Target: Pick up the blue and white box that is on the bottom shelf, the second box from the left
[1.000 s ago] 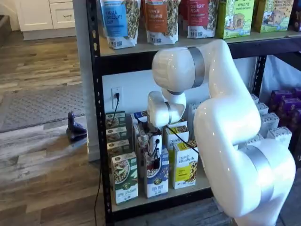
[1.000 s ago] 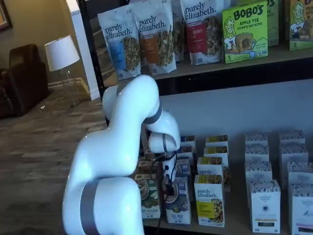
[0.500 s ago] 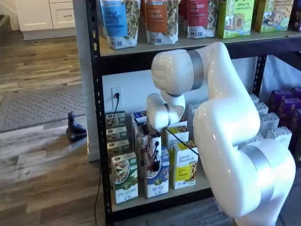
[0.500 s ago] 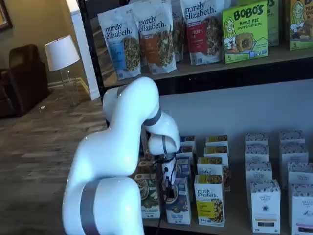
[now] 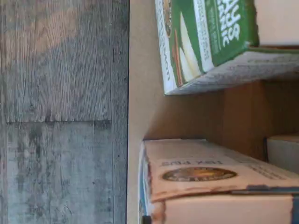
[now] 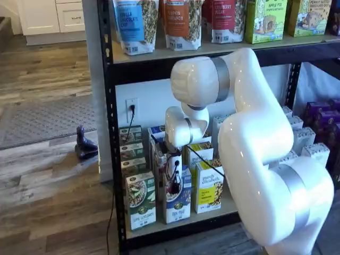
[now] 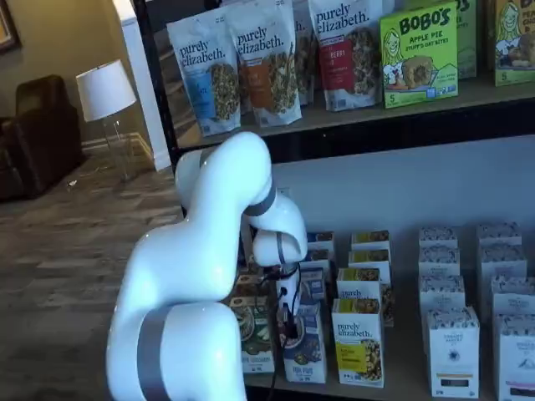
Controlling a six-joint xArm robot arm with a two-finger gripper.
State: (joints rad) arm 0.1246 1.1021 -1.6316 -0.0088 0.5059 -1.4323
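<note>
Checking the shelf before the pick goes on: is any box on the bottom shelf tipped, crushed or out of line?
Nothing stands out. In both shelf views the front cartons on the bottom shelf stand upright in their rows: the green-and-white carton, the blue and white box under the gripper, and the yellow-and-white carton. No damage shows.

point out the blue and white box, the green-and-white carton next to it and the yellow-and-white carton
blue and white box [image 6: 179,207]: a shelf view, lower blue front face.
green-and-white carton [image 6: 141,204]: a shelf view, middle of its front face.
yellow-and-white carton [image 7: 359,349]: a shelf view, yellow part of its front.
</note>
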